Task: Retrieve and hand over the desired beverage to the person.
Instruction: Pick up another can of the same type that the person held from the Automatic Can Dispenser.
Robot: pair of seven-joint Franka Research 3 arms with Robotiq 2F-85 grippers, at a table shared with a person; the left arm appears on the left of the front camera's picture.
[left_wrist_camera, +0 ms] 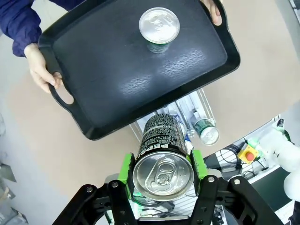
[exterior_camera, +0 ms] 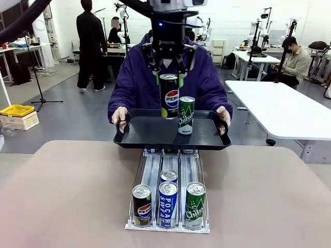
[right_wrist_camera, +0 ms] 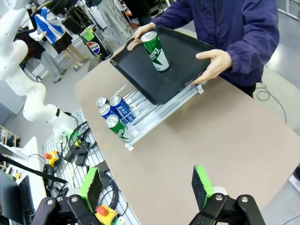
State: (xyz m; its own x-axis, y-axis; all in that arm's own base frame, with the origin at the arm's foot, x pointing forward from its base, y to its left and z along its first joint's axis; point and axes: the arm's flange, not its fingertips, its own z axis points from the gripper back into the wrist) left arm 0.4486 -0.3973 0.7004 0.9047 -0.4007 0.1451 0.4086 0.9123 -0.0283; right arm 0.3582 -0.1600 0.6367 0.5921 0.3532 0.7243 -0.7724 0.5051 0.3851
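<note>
Black tray (exterior_camera: 150,135): held level by the person (exterior_camera: 139,77) at the table's far side; green can (exterior_camera: 186,115) upright on it.
Left gripper (left_wrist_camera: 163,174): clamped on Pepsi can (exterior_camera: 169,95), above the tray.
Right gripper (right_wrist_camera: 147,187): fingers spread, nothing held.
Rack (exterior_camera: 150,170): four cans, near end.

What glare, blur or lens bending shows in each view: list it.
Front view: sharp, evenly lit, soft sheen on the black plastic tray. Left wrist view: ceiling light glares off the tray and the silver top of the black Pepsi can in the left gripper; edges bow. Right wrist view: the open right gripper looms large, table edges curve.
</note>
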